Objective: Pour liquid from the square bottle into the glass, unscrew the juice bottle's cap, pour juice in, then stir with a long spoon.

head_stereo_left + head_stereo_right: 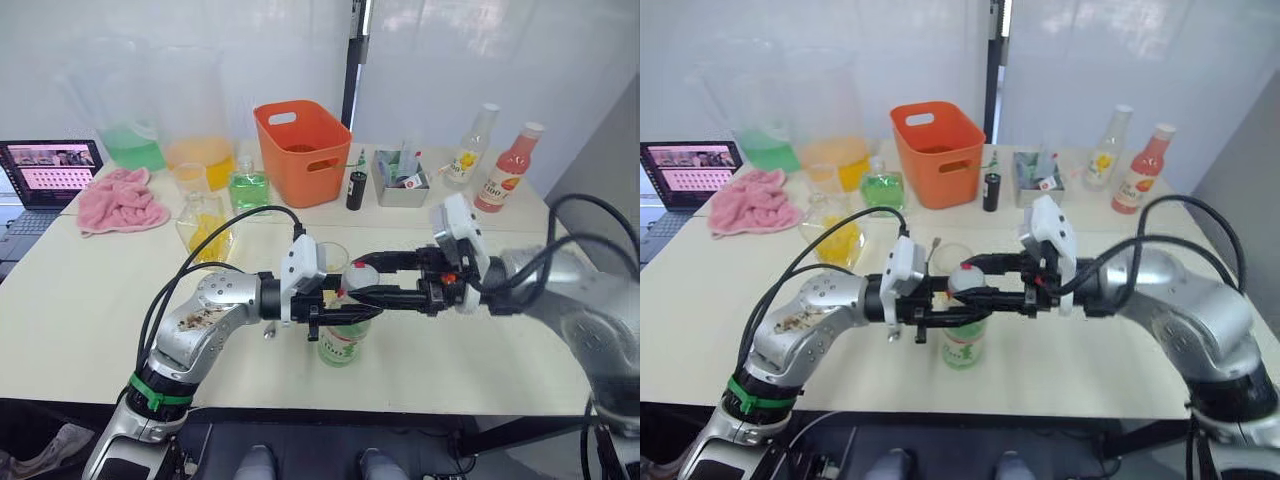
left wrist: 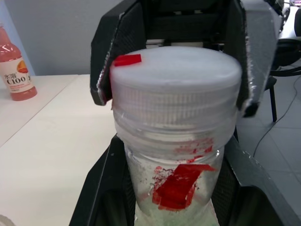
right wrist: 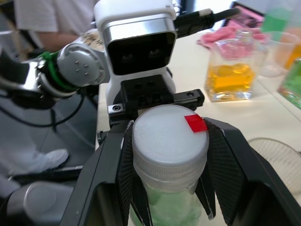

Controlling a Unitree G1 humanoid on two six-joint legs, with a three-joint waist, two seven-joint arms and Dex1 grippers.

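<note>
Juice bottle (image 1: 342,340) stands upright near the front edge of the table (image 1: 80,300), the glass (image 1: 332,258) just behind it. Left gripper (image 1: 345,312) is clamped on the bottle's neck just under the cap (image 1: 360,277), presumably to stop the body turning; right gripper (image 1: 358,278) reaches in from the opposite side, its fingers (image 3: 225,165) closed on either side of the cap, which reads as the unscrewing step in hand. The cap looks seated on its threads in the left wrist view, so probably not yet loosened. Red tape marks sit on cap and neck, possibly for tracking rotation. Count: one glass by the grippers; one orange basket (image 1: 300,150) at the back; one pink cloth (image 1: 120,200); one square bottle with yellow liquid (image 1: 205,228); two labelled bottles at far right, yellow-labelled (image 1: 470,150) and pink-liquid (image 1: 505,170). Long spoon not identified with certainty.
</note>
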